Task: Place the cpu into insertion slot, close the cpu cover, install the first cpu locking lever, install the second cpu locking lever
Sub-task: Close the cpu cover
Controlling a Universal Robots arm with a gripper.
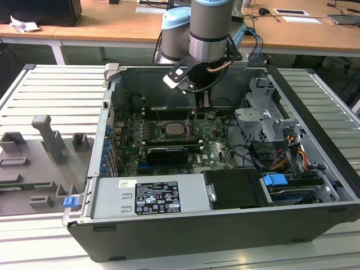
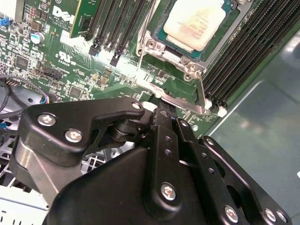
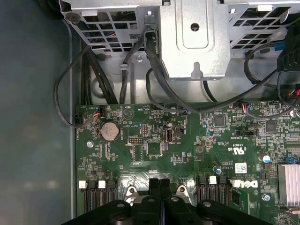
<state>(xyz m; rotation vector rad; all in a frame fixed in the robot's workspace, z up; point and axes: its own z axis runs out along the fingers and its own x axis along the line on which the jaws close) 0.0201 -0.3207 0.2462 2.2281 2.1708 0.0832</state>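
Here, the end effector (image 3: pixel 160 183) has its fingers pressed together, nothing visibly between them, with the tips close against the end of a locking lever (image 2: pixel 202 91). The cpu (image 2: pixel 194 21) lies in its socket just beyond the tips, with the cpu cover (image 2: pixel 157 47) apparently lowered over it. The likely risk is that the tips slip off the thin, springy lever and gouge the circuit board (image 2: pixel 70 70).
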